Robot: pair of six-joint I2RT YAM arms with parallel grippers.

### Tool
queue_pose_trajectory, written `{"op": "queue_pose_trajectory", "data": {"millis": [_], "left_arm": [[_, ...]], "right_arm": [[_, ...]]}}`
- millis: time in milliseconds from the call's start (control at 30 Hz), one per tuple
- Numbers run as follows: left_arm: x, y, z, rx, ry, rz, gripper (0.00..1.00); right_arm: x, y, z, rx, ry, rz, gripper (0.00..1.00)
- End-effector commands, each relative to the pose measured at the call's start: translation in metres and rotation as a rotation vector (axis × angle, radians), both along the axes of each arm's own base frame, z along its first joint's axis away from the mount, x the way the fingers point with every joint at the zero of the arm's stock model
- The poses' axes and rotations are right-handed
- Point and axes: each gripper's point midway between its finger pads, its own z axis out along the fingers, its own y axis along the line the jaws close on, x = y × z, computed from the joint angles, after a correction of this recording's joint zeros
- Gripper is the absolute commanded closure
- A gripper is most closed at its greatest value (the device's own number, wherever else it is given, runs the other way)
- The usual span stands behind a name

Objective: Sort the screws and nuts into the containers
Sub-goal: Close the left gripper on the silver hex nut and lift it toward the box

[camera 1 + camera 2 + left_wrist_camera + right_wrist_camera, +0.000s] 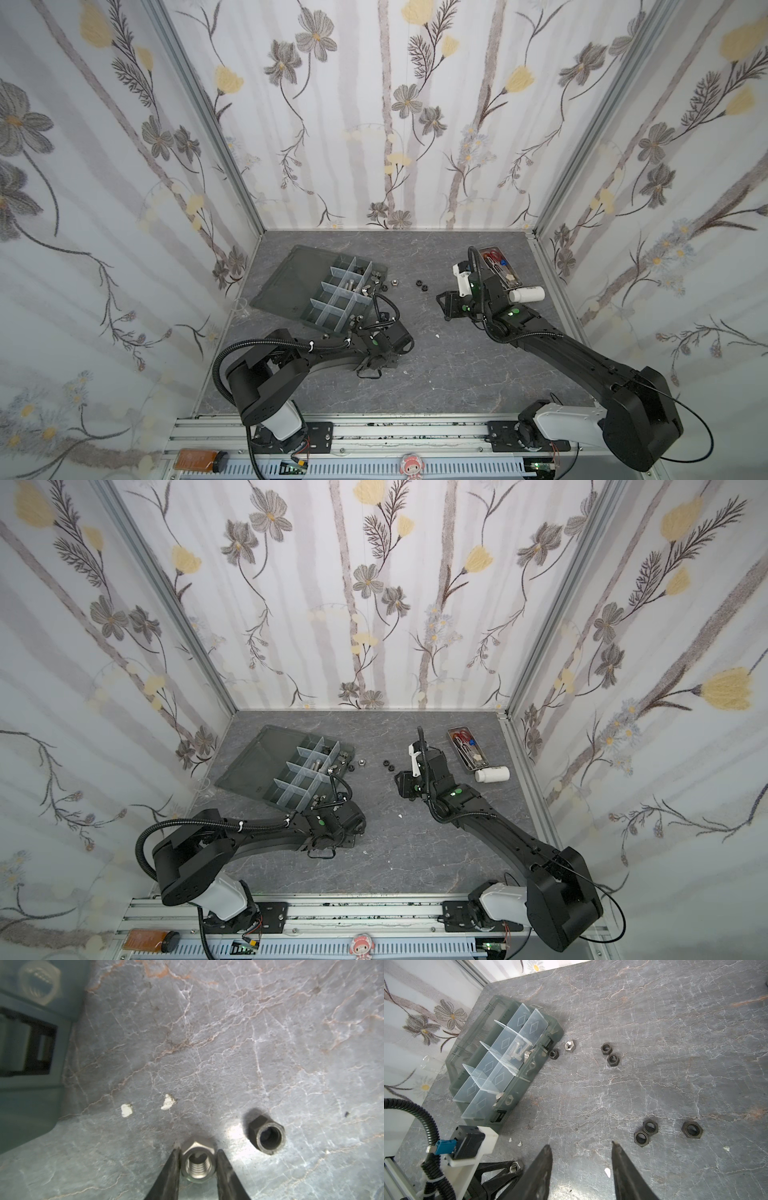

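While the right gripper [581, 1145] hangs half-open and empty, the left gripper [197, 1147] clamps its jaws on a silver nut [197, 1164] resting on the table [249, 1043], pending a presumed lift into the organizer box [520, 1084].

Heads up: in both top views the left arm's wrist [384, 340] sits right over its own fingers, so the tips are hidden. On the left wrist cam the fingers [170, 1174] run off the frame. I can't tell if they're pinching the silver nut [197, 1164] or just flanking it. The organizer box [29, 1095] is a blur there, with 1 fuzzy nut [39, 980] behind its wall. Contents of the compartments [343, 291] are too small to make out from above.
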Motion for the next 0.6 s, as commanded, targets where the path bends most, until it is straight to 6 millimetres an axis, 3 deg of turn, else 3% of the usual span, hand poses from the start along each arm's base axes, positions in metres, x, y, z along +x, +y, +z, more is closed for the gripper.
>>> {"op": "queue_pose_trajectory", "data": {"millis": [0, 233, 400, 567], "left_arm": [[-0.006, 0.001, -0.004, 0.010, 0.038, 0.000, 0.72], [-0.002, -0.004, 0.014, -0.024, 0.012, 0.001, 0.74], [0.006, -0.006, 0.043, -0.066, -0.035, 0.005, 0.74], [0.018, 0.006, 0.070, -0.086, -0.078, 0.026, 0.74]], "right_arm": [[0.003, 0.002, 0.006, 0.018, -0.021, -0.001, 0.52], [0.002, 0.001, 0.006, 0.017, -0.024, -0.001, 0.52], [0.001, 0.001, 0.002, 0.016, -0.015, 0.003, 0.52], [0.000, 0.004, 0.005, 0.025, -0.017, 0.012, 0.52]]}}
